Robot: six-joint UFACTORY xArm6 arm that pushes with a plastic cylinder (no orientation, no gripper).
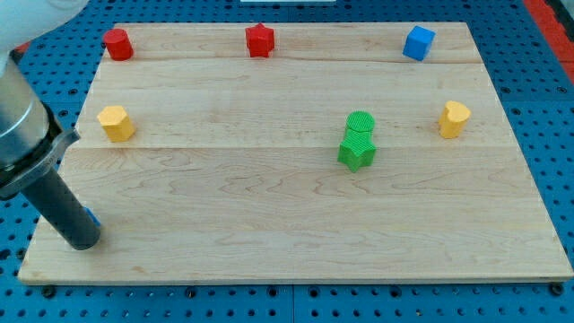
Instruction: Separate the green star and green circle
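Wooden surface [269, 224] lay over a blue pegboard [547, 99]. No claw showed, so its state could not be told; my tip [82, 240] rested at the view's lower left. Far to its right and slightly higher, the green circle [360, 123] touched the green star [357, 151] just below it.

Seven blocks are plainly countable on the wooden worktop [269, 215]. Two are red: a red cylinder [117, 43] and a red star [259, 39]. Two are green: a green circle [360, 123] and a green star [357, 151]. Two are yellow: a yellow block [116, 123] toward the view's left and a second yellow block [454, 118] toward the view's right, shapes unclear. One is a blue cube [418, 42]. A sliver of blue [92, 217] beside the one dark rod may be another block; I cannot tell.
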